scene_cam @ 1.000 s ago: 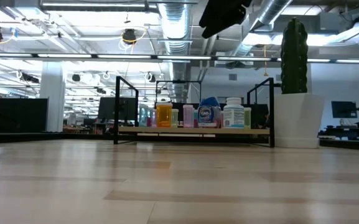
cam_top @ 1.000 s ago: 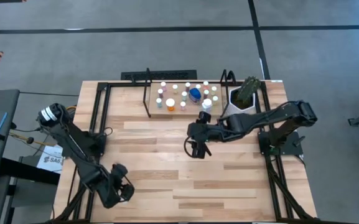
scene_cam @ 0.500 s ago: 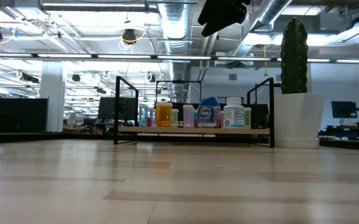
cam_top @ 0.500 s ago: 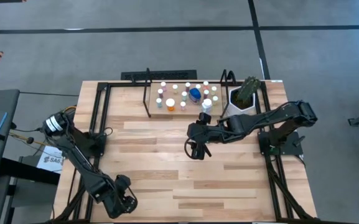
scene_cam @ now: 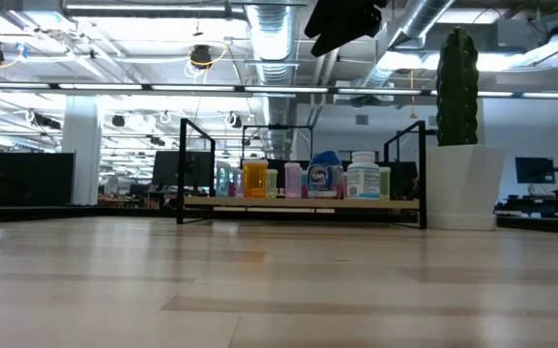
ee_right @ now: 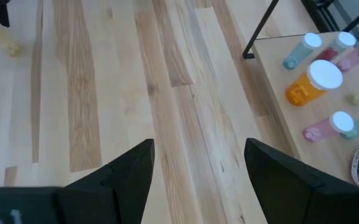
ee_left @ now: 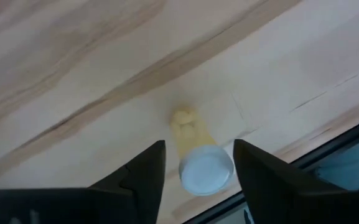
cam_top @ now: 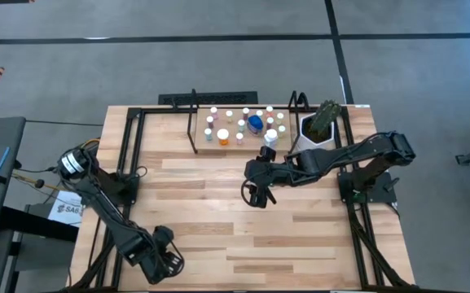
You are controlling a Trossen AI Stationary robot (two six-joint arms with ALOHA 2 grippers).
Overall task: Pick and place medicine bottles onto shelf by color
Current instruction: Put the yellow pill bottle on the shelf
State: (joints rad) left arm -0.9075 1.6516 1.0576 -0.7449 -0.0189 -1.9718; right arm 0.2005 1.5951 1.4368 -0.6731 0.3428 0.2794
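Reaching down at about seven o'clock on the tabletop (cam_top: pixel 218 236), close to its near left corner, the left gripper (cam_top: pixel 166 262) stands over a small pale yellow bottle (ee_left: pixel 198 158) with a white cap. From overhead the arm covers this bottle completely; the left wrist view shows it, upright between the two dark fingers (ee_left: pixel 143 171), with gaps on both sides. The fingers are apart around the bottle, and whether they press on it cannot be told. The bottle's lower body is blurred there, and the tabletop edge runs just beside it.

Toward the middle, the right gripper (cam_top: pixel 253 195) hangs above bare planks near the centre, at about five o'clock from the shelf (cam_top: pixel 204 149), its fingers spread wide with nothing between them. In the low view only a dark piece of this arm shows at the top edge, cut off.

At twelve o'clock the shelf carries the other medicine bottles. An orange bottle (cam_top: pixel 223 137) stands toward its left, pink and teal vials around it, and a wider blue bottle (cam_top: pixel 255 124) sits further right. Seen level, the bottles overlap one another and the rear ones are mostly hidden. At about one o'clock a white pot (cam_top: pixel 314 133) with a green plant stands just beside the shelf's right end.
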